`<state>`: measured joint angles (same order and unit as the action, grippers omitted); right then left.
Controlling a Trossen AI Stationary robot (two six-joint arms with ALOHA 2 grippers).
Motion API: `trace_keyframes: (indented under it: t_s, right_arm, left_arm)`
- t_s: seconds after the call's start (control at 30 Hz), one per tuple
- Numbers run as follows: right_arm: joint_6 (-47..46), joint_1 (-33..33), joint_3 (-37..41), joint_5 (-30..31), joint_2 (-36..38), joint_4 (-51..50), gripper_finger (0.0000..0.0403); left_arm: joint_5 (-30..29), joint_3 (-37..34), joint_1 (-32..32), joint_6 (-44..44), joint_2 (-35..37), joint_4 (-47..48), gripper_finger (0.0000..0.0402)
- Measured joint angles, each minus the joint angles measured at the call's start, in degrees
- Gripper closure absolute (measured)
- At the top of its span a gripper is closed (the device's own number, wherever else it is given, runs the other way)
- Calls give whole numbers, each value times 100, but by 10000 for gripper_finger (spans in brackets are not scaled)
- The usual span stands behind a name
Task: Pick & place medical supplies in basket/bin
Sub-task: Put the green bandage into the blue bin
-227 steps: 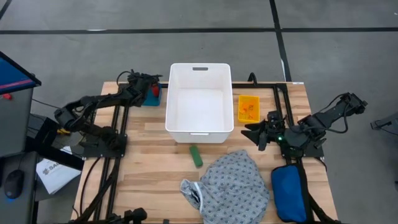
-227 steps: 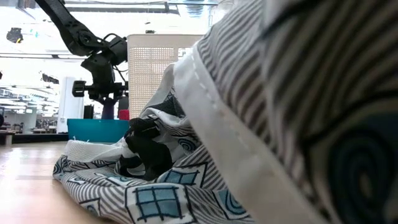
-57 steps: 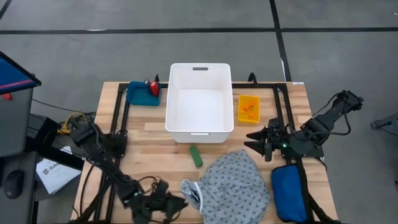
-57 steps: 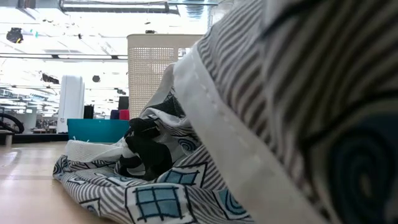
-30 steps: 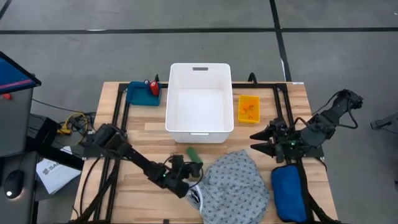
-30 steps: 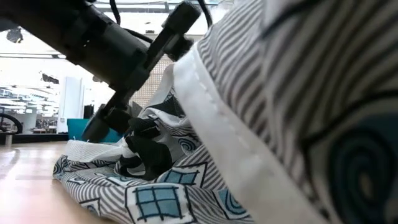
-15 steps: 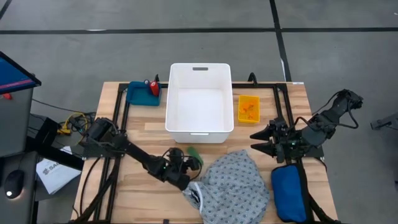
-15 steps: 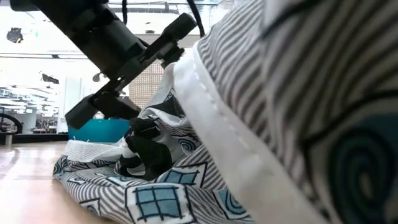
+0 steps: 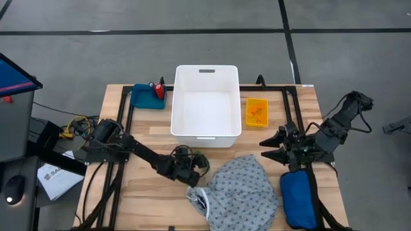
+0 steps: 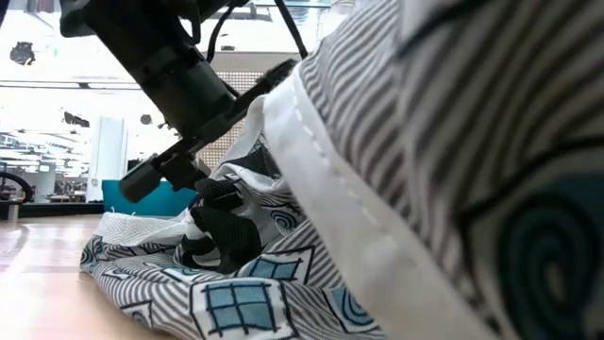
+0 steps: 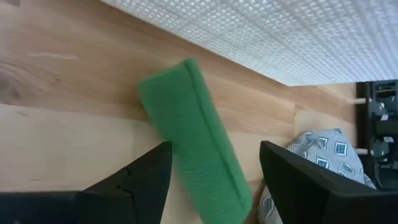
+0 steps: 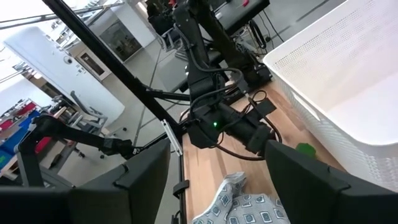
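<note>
The left gripper (image 11: 211, 180) is low over the table (image 9: 148, 186) in front of the bin (image 9: 205, 106), jaws apart with the green piece (image 11: 196, 155) lying between them but not yet clamped. In the high view that piece (image 9: 201, 158) shows just past the fingertips, close to the gown (image 9: 244, 189), which sits to its right and nearer the table's front edge.

The main risk, I judge, is a skewed grasp: the piece lies at an angle across the gap, so closing now could pinch one end and let it swivel or squirt out toward the bin wall. A second risk is the gown's edge; if the fingers drift right they may snag cloth along with the piece. Whether the fingers (image 11: 140, 180) touch the wood is hard to tell from these views.

The right gripper (image 9: 270, 146) waits on the right side of the table, jaws spread and empty, between the orange tray (image 9: 256, 112) and the blue pouch (image 9: 298, 199). The bin looks empty
</note>
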<state>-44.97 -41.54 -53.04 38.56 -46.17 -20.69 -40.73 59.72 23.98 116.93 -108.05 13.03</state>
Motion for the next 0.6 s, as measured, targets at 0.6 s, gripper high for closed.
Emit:
trace_keyframes:
  t_s: [0.6]
  right_arm:
    - [0, -198, 0, 51, -4, 2, 143]
  left_arm:
    - [218, 0, -327, 9, 0, 365, 199]
